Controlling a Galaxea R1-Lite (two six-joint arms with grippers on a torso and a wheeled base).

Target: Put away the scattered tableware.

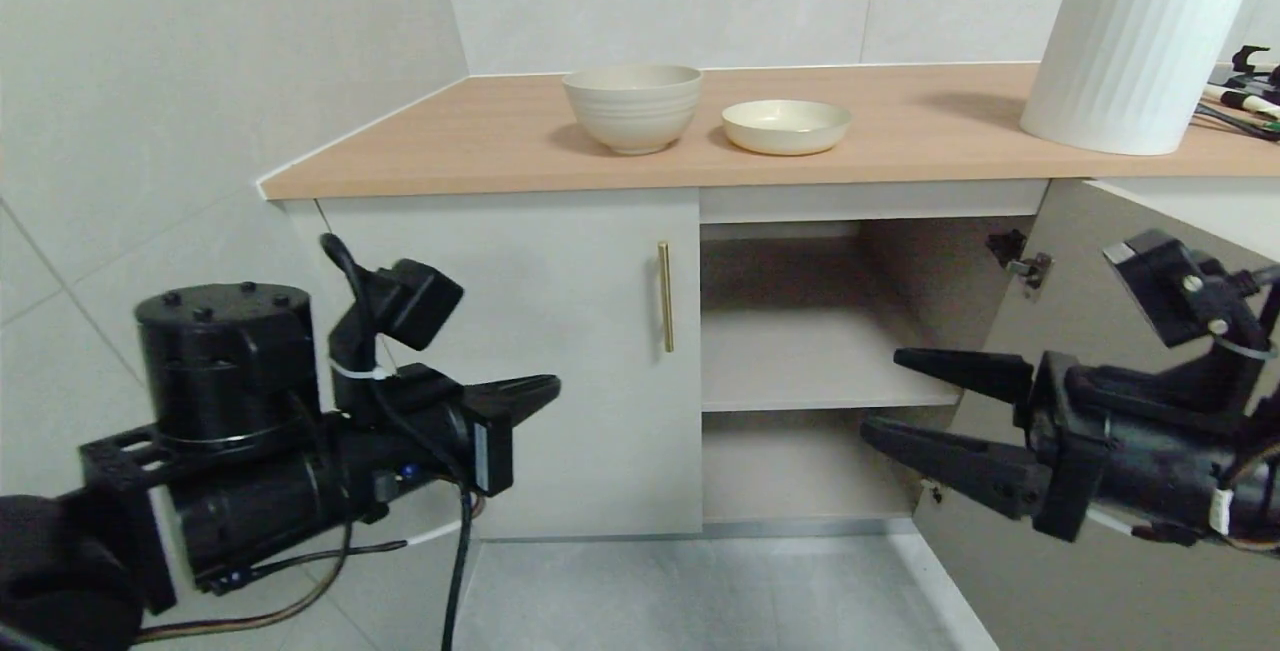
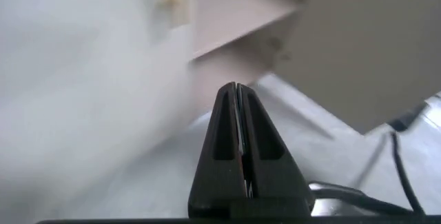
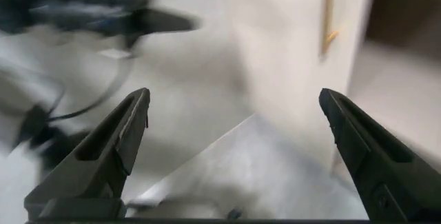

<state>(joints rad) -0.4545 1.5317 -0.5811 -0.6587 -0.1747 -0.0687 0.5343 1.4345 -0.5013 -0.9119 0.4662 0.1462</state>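
Bowl [image 1: 632, 109], dish [image 1: 785, 125] on counter [image 1: 480, 141] | left pincer [image 2: 236, 86] apparently closed | right pincer [image 3: 233, 96] spread

The left end effector [image 1: 535, 391] is closed, the right end effector [image 1: 884, 393] spread wide.

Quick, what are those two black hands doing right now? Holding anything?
Left hand: closed, holding nothing.
Right hand: open, holding nothing.
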